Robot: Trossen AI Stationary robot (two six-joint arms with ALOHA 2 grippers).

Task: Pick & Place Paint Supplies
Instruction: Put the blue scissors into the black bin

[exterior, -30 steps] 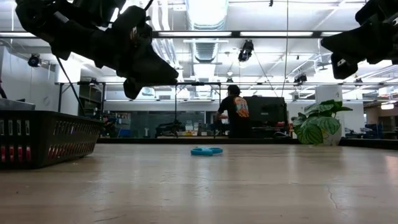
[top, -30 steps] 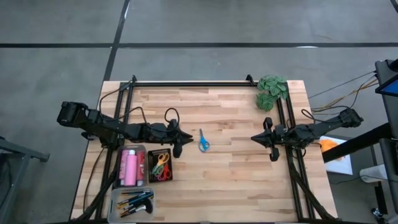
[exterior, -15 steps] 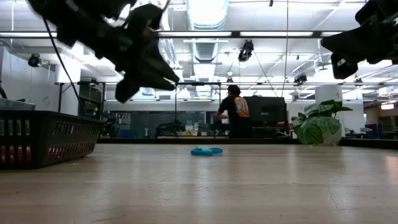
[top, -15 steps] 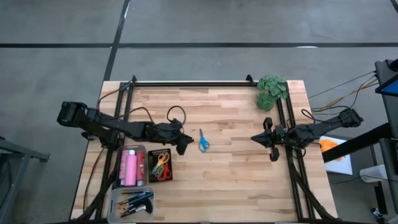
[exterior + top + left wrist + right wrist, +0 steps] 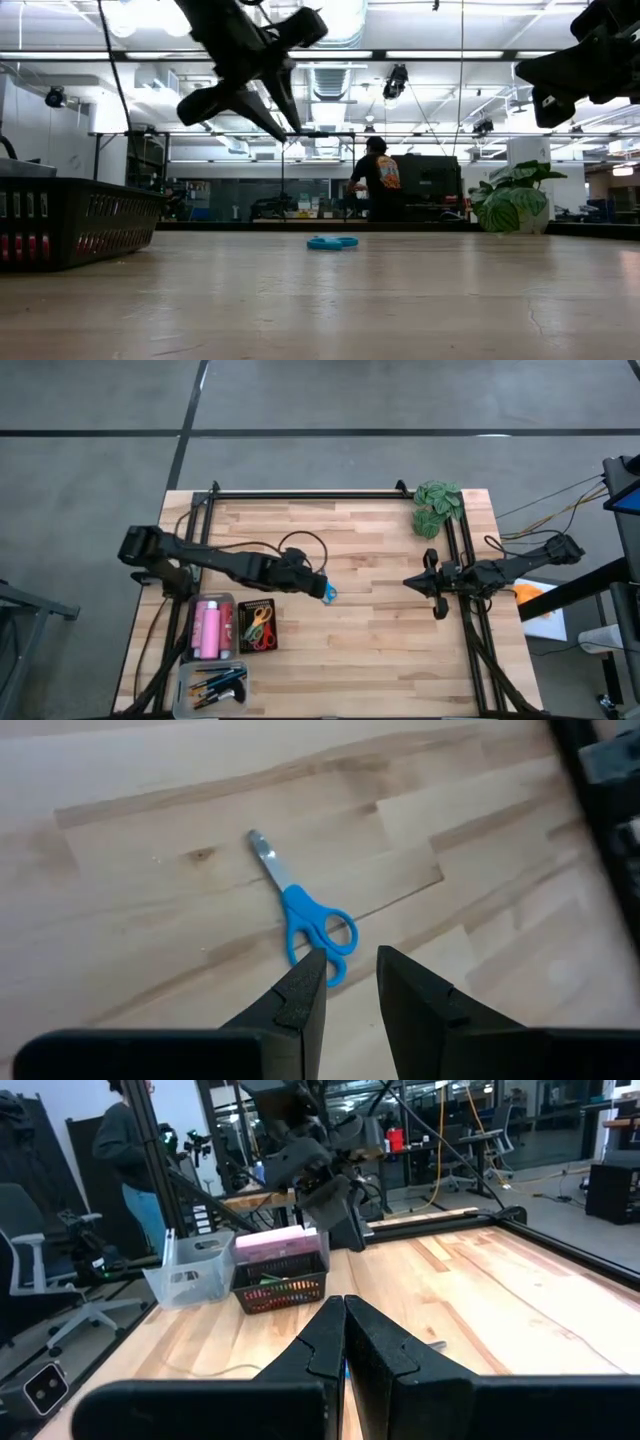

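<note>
From above, my left jaws (image 5: 322, 587) hang over the blue scissors (image 5: 330, 594) near the middle of the wooden surface (image 5: 370, 640), hiding most of them; only a bit of blue shows past my fingers. My left wrist view gives what that view cannot: the whole pair lying flat, its short metal blade pointing away from me, its two blue loops (image 5: 322, 935) nearest my fingertips (image 5: 305, 982). There my jaws stand a little apart, gripping nothing, with the loops just beyond the gap.

The low view shows height. My left jaws (image 5: 245, 105) are well above the surface, and the scissors (image 5: 332, 242) lie untouched on the wood as a thin blue shape. A person (image 5: 374, 180) stands in the room behind, and a leafy plant (image 5: 512, 200) sits at the far right.

My right jaws (image 5: 433, 586) wait at the right side of the surface, pressed fully together and empty; the right wrist view shows my two fingers (image 5: 345, 1342) meeting with no gap.

At the near left corner, the high view shows a bin of pink bottles (image 5: 210, 628), a dark basket (image 5: 259, 628) with coloured scissors, and a clear tray of brushes (image 5: 215, 684). The right wrist view sees the same bins from the side, with my left arm above them.
</note>
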